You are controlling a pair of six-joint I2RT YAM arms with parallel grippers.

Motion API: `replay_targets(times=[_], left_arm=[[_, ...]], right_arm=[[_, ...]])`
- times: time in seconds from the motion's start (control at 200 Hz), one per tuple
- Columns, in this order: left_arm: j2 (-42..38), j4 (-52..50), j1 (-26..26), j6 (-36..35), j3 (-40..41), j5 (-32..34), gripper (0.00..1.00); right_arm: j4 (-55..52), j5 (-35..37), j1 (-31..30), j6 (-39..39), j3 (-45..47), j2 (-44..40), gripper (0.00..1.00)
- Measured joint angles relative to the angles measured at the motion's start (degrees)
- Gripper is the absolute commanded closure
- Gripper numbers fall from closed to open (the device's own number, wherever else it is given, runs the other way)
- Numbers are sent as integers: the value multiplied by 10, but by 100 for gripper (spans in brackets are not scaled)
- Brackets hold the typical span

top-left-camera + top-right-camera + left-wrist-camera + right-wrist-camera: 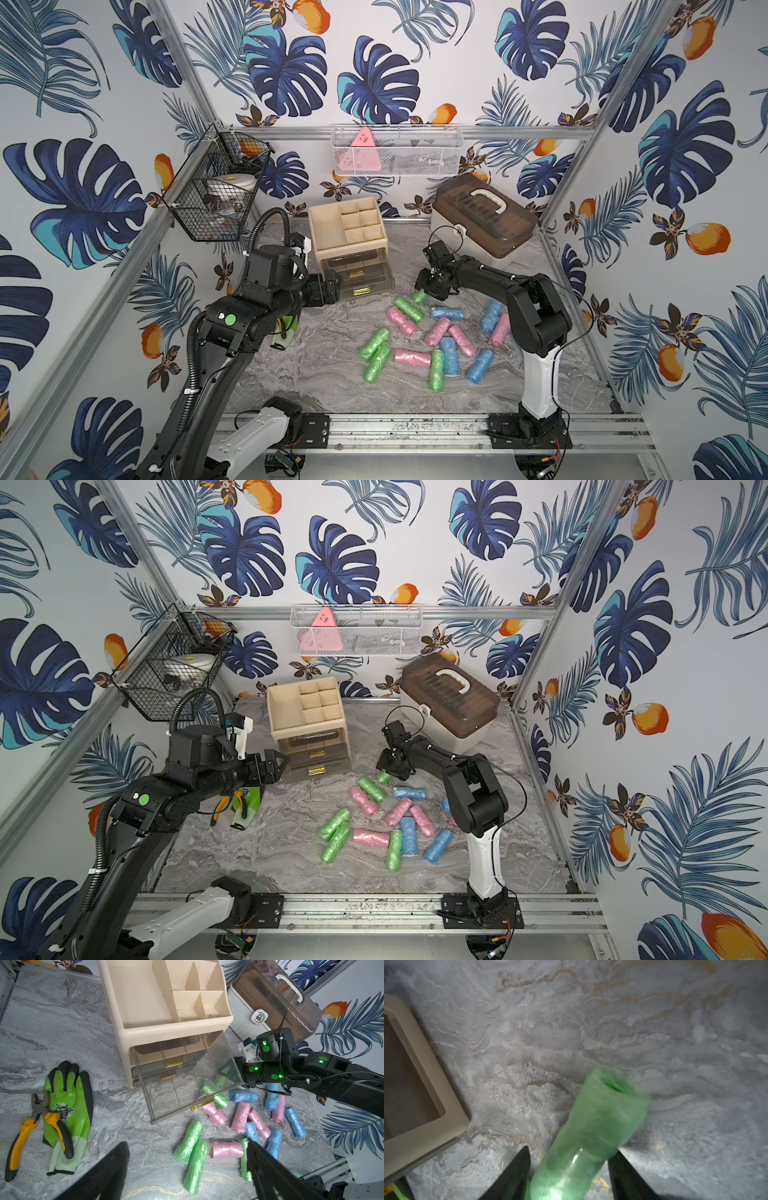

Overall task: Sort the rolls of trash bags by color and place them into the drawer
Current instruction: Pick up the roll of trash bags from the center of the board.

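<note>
- The right pincer is closing on a pastel green roll of crinkly plastic trash bags; in the right wrist view the roll juts out from between the two black fingers, on the grey marbled tabletop
- In both top views this roll lies just beside the right front corner of the clear plastic drawer, which stands pulled out of the beige plastic organiser
- The left pincer is spread wide with nothing between its fingers; it sits just beside the drawer's left side, and whether it touches the drawer cannot be told
- The loose rolls, in green, pink and light blue, lie scattered on the tabletop in front of the drawer, several touching or crossing one another
- A green and black work glove lies flat to the left of the organiser, with orange-handled pliers resting partly on it
- A white storage box with a smoky brown lid stands at the back right, near the organiser
</note>
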State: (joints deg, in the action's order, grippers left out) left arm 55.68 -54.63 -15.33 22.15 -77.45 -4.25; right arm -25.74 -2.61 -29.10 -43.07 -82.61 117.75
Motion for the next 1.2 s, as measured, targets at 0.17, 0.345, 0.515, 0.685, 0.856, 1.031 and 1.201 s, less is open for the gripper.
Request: replay_targets(times=[0.17, 0.345, 0.515, 0.685, 0.856, 1.031, 1.201], left_arm=[[-2, 0, 0, 0, 2, 0, 8], [-2, 0, 0, 0, 3, -1, 8], [0, 0, 0, 0, 3, -3, 8], [13, 0, 0, 0, -8, -4, 6], [17, 2, 0, 0, -13, -5, 1], [15, 1, 0, 0, -12, -3, 1], [0, 1, 0, 2, 2, 7, 1]], right_arm=[[-5, 7, 0, 0, -4, 9, 57], [-3, 17, 0, 6, 16, -9, 71], [-12, 21, 0, 30, 25, -78, 79], [-31, 21, 0, 71, 17, -148, 82], [-54, 21, -1, 113, 2, -227, 82], [-82, 8, -13, 149, -43, -272, 82], [-111, -26, -58, 181, -115, -261, 82]])
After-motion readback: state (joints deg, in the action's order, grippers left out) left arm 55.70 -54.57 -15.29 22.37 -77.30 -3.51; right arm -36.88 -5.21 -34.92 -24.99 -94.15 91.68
